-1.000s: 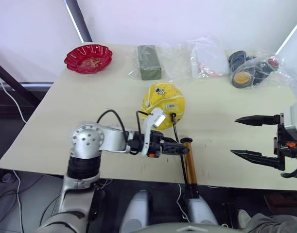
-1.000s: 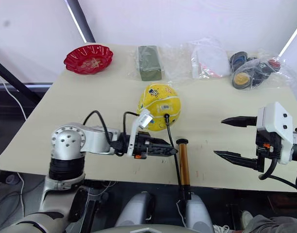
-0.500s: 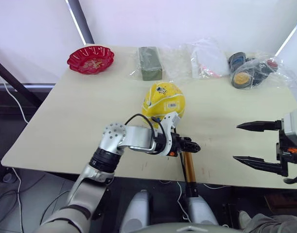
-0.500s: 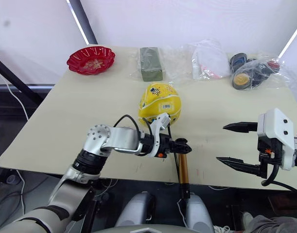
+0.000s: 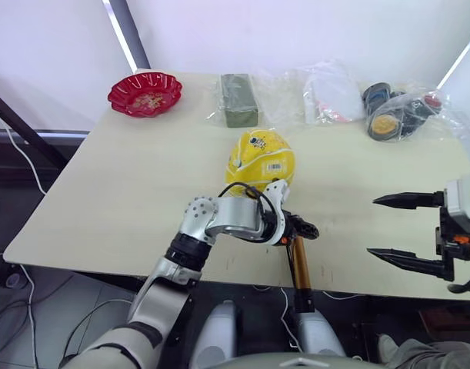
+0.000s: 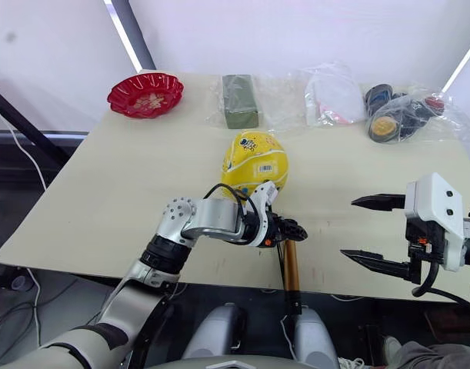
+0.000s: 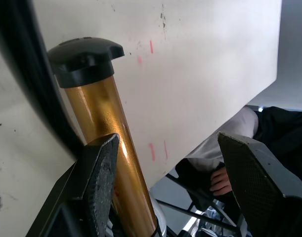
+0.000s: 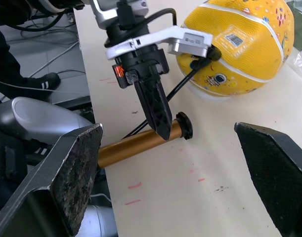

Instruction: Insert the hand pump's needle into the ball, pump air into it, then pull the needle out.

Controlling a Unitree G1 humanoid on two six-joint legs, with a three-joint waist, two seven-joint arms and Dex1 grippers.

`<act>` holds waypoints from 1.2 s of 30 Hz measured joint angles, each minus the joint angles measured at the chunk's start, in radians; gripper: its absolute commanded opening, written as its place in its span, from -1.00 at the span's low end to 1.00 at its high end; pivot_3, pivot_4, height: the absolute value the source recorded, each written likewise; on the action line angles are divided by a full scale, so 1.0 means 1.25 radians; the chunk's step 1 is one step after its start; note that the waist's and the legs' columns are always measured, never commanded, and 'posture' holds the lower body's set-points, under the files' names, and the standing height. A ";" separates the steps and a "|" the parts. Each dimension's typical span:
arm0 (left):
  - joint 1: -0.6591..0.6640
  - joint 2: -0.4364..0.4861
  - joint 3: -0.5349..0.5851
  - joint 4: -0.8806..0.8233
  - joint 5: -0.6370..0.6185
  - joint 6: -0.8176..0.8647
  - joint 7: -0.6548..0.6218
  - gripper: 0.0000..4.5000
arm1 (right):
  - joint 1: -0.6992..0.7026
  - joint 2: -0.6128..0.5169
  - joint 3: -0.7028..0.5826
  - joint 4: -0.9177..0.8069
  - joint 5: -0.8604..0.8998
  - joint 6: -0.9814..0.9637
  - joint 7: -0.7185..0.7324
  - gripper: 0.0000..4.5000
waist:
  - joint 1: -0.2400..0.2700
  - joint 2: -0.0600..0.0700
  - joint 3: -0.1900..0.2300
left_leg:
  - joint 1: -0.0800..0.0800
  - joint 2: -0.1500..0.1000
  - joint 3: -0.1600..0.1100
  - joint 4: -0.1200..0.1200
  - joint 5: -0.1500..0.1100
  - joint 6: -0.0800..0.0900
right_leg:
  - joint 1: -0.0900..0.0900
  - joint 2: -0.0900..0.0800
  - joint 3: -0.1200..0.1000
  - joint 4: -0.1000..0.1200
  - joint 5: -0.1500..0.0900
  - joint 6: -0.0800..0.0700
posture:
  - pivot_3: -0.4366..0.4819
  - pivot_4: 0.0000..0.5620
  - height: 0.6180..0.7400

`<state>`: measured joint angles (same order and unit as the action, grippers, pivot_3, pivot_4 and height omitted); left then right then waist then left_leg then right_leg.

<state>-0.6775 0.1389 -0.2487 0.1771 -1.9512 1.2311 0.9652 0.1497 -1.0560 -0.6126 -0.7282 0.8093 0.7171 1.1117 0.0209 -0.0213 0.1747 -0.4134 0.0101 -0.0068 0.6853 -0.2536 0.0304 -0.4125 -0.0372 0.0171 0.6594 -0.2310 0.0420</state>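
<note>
Hand pump (image 5: pixel 300 264) cylinder rigid, slick metal; grip near the cap. Left gripper (image 7: pixel 165 192) part open, straddling it. Right gripper (image 5: pixel 400 231) wide, empty.

Pump (image 7: pixel 108 143): glossy gold-bronze metal barrel with bright highlights, matt black plastic end cap, thin black rubbery hose (image 8: pixel 188 81). Ball (image 8: pixel 242 47): yellow rubber with a fine pebbled grain, white stripes, small printed figures and a paper-like barcode sticker; table (image 5: pixel 127 192): smooth matt cream top, faintly speckled and scuffed with small red marks. Left gripper (image 7: pixel 170 163) and right gripper (image 8: pixel 183 173) fingers (image 7: pixel 249 170): matt black, pads finely textured; bowl (image 5: pixel 145 93): glossy red plastic; bags (image 5: pixel 327 92) at the far edge: clear crinkled plastic film.
</note>
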 measured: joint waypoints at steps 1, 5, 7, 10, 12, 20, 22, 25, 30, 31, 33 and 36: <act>-0.005 -0.004 0.002 0.009 -0.001 0.002 0.007 0.50 | 0.003 0.000 -0.001 -0.002 0.003 0.000 -0.002 1.00 | 0.000 0.000 0.000 | 0.000 0.000 0.000 0.000 0.000 0.000 | 0.000 0.000 0.000 0.000 0.000 0.000 | -0.05 -0.47 1.00; -0.022 -0.017 0.004 0.044 -0.003 0.005 0.033 0.50 | 0.017 0.000 -0.029 -0.014 0.013 0.004 -0.006 1.00 | 0.002 0.000 0.000 | 0.000 0.000 0.000 0.000 0.000 0.000 | 0.000 0.000 0.000 0.000 0.000 0.000 | -0.05 -0.47 1.00; -0.027 -0.025 0.005 0.063 -0.004 0.007 0.037 0.50 | 0.020 0.000 -0.030 -0.018 0.020 0.011 -0.009 1.00 | 0.002 0.000 0.000 | 0.000 0.000 0.000 0.000 0.000 0.000 | 0.000 0.000 0.000 0.000 0.000 0.000 | -0.05 -0.47 1.00; -0.027 -0.031 0.007 0.078 -0.006 0.008 0.044 0.50 | 0.024 0.000 -0.031 -0.027 0.028 0.018 -0.015 1.00 | 0.002 0.000 0.000 | 0.000 0.000 0.000 0.000 0.000 0.000 | 0.000 0.000 0.000 0.000 0.000 0.000 | -0.05 -0.47 1.00; -0.032 -0.036 0.007 0.091 -0.006 0.012 0.046 0.50 | 0.024 0.000 -0.040 -0.032 0.035 0.020 -0.021 1.00 | 0.003 0.000 0.000 | 0.000 0.000 0.000 0.000 0.000 0.000 | 0.000 0.000 0.000 0.000 0.000 0.000 | -0.05 -0.47 1.00; -0.053 -0.038 -0.023 0.130 0.008 0.018 0.045 0.50 | 0.024 -0.001 -0.052 -0.047 0.054 0.034 -0.043 1.00 | 0.006 0.000 0.000 | 0.000 0.000 0.000 0.000 0.000 0.000 | 0.000 0.000 0.000 0.000 0.000 -0.001 | -0.05 -0.47 1.00; -0.056 -0.041 -0.025 0.140 0.022 0.021 0.036 0.50 | 0.024 -0.001 -0.052 -0.047 0.055 0.035 -0.047 1.00 | 0.008 0.000 0.000 | 0.000 -0.001 0.000 0.000 0.000 0.000 | 0.000 0.000 0.000 0.000 0.000 -0.001 | -0.05 -0.47 1.00; -0.067 -0.062 -0.026 0.171 0.056 0.023 0.015 0.50 | 0.026 -0.001 -0.052 -0.050 0.061 0.035 -0.057 1.00 | 0.013 0.000 0.000 | 0.000 -0.001 0.000 0.000 0.000 0.000 | 0.000 0.000 0.000 0.000 -0.001 -0.001 | -0.05 -0.47 1.00; -0.085 -0.095 -0.019 0.216 0.118 0.039 -0.033 0.50 | 0.047 0.000 -0.057 -0.067 0.068 0.041 -0.066 1.00 | 0.016 0.000 0.000 | -0.001 -0.001 0.000 0.000 0.000 0.000 | 0.000 0.000 0.000 -0.001 -0.001 -0.001 | -0.05 -0.47 1.00; -0.086 -0.100 -0.016 0.224 0.136 0.043 -0.045 0.50 | 0.052 0.000 -0.059 -0.068 0.069 0.044 -0.068 1.00 | 0.016 0.000 0.000 | -0.001 -0.001 0.000 0.000 0.000 0.000 | 0.000 0.000 0.000 -0.001 -0.001 -0.001 | -0.05 -0.47 1.00; -0.095 -0.109 -0.005 0.243 0.165 0.056 -0.065 0.50 | 0.056 0.000 -0.061 -0.073 0.074 0.049 -0.074 1.00 | 0.016 0.000 0.000 | -0.001 -0.001 0.000 0.000 0.000 0.000 | 0.000 0.000 -0.001 -0.001 -0.001 -0.001 | -0.05 -0.47 1.00; -0.113 -0.123 0.017 0.271 0.215 0.070 -0.093 0.50 | 0.059 0.000 -0.073 -0.083 0.085 0.053 -0.080 1.00 | 0.016 0.000 0.000 | 0.000 -0.001 0.000 0.000 0.000 0.000 | 0.000 0.000 -0.001 -0.001 -0.001 -0.001 | -0.05 -0.47 1.00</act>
<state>-0.8184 -0.0147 -0.2278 0.5157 -1.6823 1.3187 0.8492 0.2230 -1.0554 -0.7034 -0.8315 0.9151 0.7828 1.0115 0.0405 -0.0219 0.1744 -0.4140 0.0083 -0.0070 0.6855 -0.2533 0.0310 -0.4122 -0.0371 0.0164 0.6584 -0.2321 0.0403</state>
